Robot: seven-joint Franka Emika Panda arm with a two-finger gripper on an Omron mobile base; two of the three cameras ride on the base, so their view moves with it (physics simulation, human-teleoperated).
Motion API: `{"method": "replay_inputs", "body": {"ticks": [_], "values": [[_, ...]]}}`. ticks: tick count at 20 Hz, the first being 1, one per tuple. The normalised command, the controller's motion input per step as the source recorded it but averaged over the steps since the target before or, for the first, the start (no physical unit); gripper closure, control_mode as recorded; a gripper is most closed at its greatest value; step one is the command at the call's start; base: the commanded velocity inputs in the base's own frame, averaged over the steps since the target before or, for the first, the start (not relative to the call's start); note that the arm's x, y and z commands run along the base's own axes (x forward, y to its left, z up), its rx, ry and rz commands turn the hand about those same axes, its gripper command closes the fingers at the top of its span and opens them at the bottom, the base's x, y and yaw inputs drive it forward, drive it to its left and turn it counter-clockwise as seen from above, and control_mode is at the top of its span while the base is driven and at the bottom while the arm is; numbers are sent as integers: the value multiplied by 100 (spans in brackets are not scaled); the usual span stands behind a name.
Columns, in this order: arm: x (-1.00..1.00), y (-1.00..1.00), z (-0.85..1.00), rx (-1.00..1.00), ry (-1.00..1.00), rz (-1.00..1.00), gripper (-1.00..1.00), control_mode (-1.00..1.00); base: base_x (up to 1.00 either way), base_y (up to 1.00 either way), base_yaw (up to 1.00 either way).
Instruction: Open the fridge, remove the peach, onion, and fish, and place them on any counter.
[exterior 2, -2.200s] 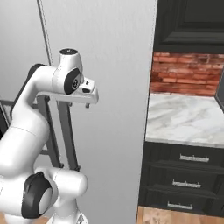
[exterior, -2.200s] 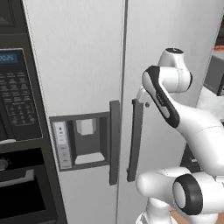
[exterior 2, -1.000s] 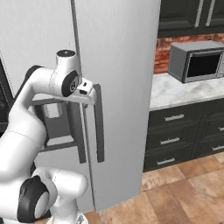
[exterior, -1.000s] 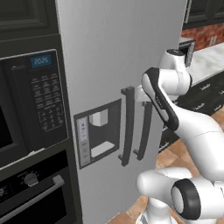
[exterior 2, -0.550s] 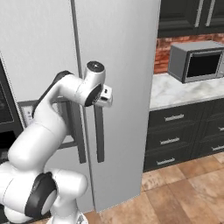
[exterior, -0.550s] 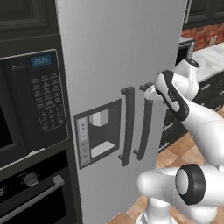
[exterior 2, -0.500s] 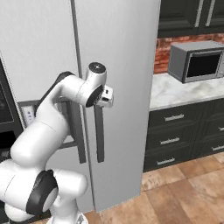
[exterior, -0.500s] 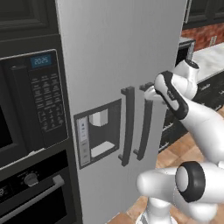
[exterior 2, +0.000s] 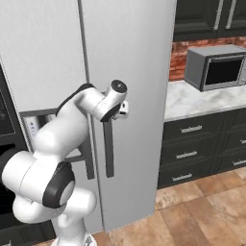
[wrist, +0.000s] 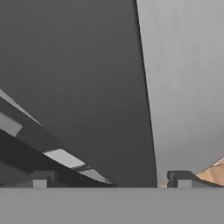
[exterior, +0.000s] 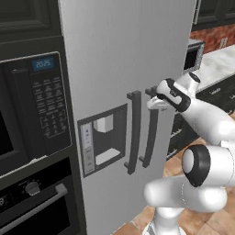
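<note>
The fridge (exterior: 119,69) stands tall and light grey with both doors shut, so the peach, onion and fish are hidden. Two dark vertical handles run down its middle, and my gripper (exterior: 152,100) is at the top of the right handle (exterior: 150,133), open. From the other side the gripper (exterior 2: 123,110) sits against the top of that handle (exterior 2: 108,149). In the hand view the open fingertips (wrist: 183,179) straddle the dark handle bar (wrist: 65,113), with the fridge door (wrist: 183,87) behind. The marbled counter (exterior 2: 202,98) lies to the fridge's right.
A black built-in oven and control panel (exterior: 32,119) flank the fridge on the left. A dispenser recess (exterior: 103,137) is set in the left door. A grey microwave (exterior 2: 214,67) stands on the counter over black drawers (exterior 2: 192,149). Tiled floor (exterior 2: 192,216) lies open at the right.
The base drove and the whole view shifted early on. Since then my arm has stretched forward, bringing the open gripper up to the top of the right door handle.
</note>
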Motion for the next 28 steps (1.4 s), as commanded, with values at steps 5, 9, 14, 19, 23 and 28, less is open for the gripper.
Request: {"method": "replay_inputs", "body": {"ticks": [5, 9, 14, 19, 23, 28], "values": [[25, 0, -34, 4, -18, 12, -100, -100, 0, 0, 0], [1, 5, -30, 1, -14, 7, -100, -100, 0, 0, 0], [2, 39, -12, 1, -15, 2, -100, -100, 0, 0, 0], [53, 33, 0, 5, -7, 0, 100, -100, 0, 0, 0], [5, -38, 0, 3, -6, 2, 100, -100, 0, 0, 0], [-49, -100, 10, 7, -9, 5, 100, -100, 0, 0, 0]]}}
